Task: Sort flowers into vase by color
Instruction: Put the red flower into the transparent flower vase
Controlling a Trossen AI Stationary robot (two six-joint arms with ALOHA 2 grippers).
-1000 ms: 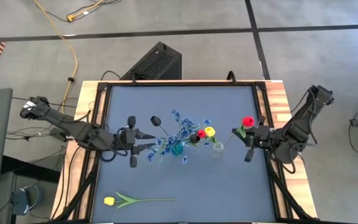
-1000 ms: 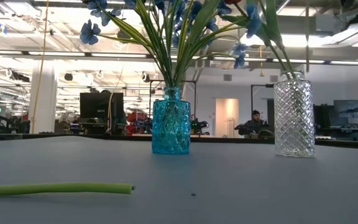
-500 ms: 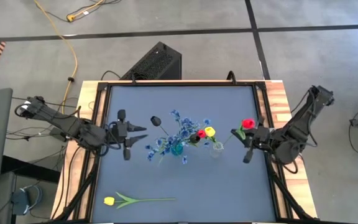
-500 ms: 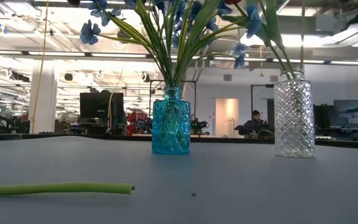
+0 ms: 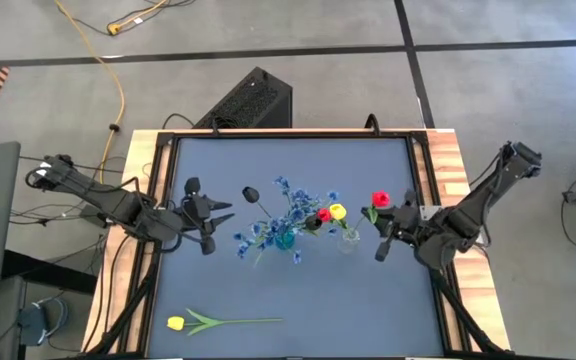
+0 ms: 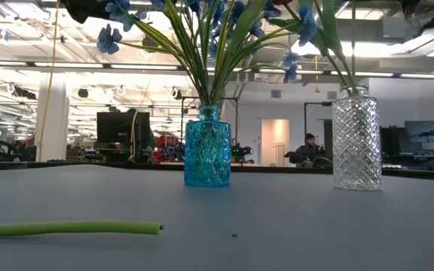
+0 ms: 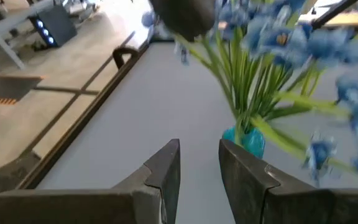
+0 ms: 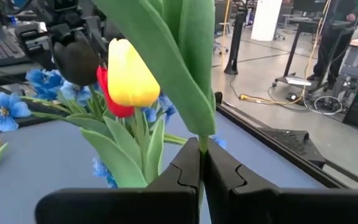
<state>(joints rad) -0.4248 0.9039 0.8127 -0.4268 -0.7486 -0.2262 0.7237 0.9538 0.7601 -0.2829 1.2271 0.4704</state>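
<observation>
From above, the left gripper [image 5: 211, 213] is hovering over the left part of the blue table [image 5: 368, 300], just left of the blue vase [image 5: 285, 239], with its fingers parted by a narrow gap and nothing between them, while the right gripper [image 5: 380, 218] is hanging at the table's right side, close to the clear vase [image 5: 349, 238], pinching the stem of a red tulip [image 5: 380, 200] whose bloom is sitting just above the fingers; the blue flowers [image 5: 290, 210] are spreading out of the blue vase with a dark bud [image 5: 251, 193] reaching out to their left, a second red tulip [image 5: 323, 215] and a yellow tulip [image 5: 337, 211] are standing in the clear vase, and another yellow tulip [image 5: 176, 323] is lying flat near the table's front left corner, well apart from both vases. At table height, the blue vase [image 6: 207, 146] is holding a fan of green stems, the clear vase [image 6: 356, 139] is standing to its right, and a loose green stem [image 6: 66, 227] is lying on the table at left. Past the left wrist, the two dark fingers [image 7: 166, 174] are standing slightly apart and empty, facing the blue vase [image 7: 247, 140] and its blossoms. Past the right wrist, the fingers [image 8: 188, 168] are pressing together on a green stem, with the yellow tulip [image 8: 129, 74] just ahead
</observation>
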